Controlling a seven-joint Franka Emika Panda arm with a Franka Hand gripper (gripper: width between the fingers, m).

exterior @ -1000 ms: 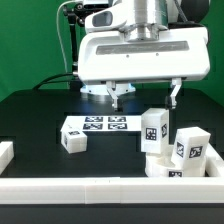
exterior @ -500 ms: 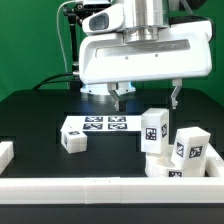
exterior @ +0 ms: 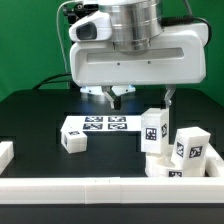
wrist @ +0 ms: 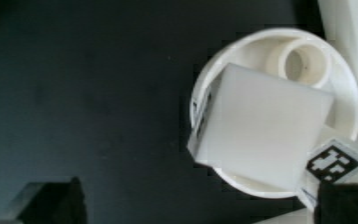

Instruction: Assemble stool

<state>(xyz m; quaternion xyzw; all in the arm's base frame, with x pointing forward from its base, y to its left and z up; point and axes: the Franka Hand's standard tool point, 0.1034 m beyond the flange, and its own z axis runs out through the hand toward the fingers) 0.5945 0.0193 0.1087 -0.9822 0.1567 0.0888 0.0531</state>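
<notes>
— What moved?
— The arm has shifted slightly toward the exterior view's left. The seat (wrist: 243, 62) lies flat on the black bench (exterior: 30, 115), close by the gripper (exterior: 143, 97).
— The gripper?
— Spread wide, holding nothing. An upright leg (exterior: 155, 130) stands in the seat.
</notes>
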